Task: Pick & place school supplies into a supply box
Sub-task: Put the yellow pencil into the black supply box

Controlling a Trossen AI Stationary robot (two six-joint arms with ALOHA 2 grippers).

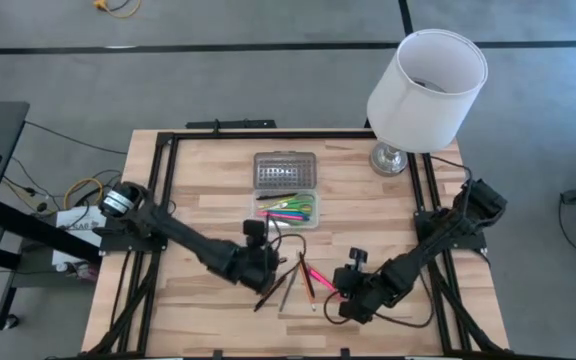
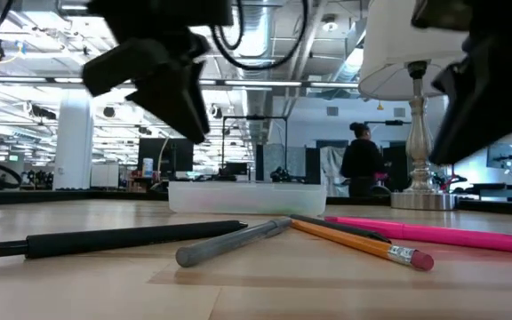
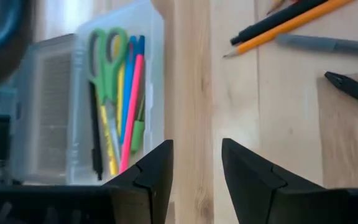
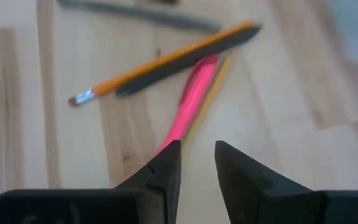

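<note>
Nearest us in the low view lie the loose supplies: a black pen [image 2: 118, 238], a grey pen [image 2: 229, 242], an orange pencil with a pink eraser [image 2: 363, 243] and a pink highlighter [image 2: 434, 234], all flat on the pale wooden tabletop [image 1: 198, 170]. Behind them sits the clear plastic supply box [image 1: 286, 208] with its grey ribbed lid [image 1: 285, 170] folded back. Inside it already lie the green-handled scissors [image 3: 104, 56] and several coloured pens [image 3: 126, 112].

We judge the task about half done, with a fresh pick-up still to come. Our left gripper [image 3: 196, 177] hangs over bare wood just beside the box, its jaws released and holding nothing. Our right gripper [image 4: 197, 168] hovers above the pink highlighter, jaws parted and empty, the highlighter's end running under the left finger as seen from the wrist.

Next we need the right jaws lowered squarely across the highlighter and clenched. It touches the pencil and a dark pen [image 4: 185, 59] crossing beside it, so we could drag those along. The left arm should keep clear of the box opening for the carry.
</note>
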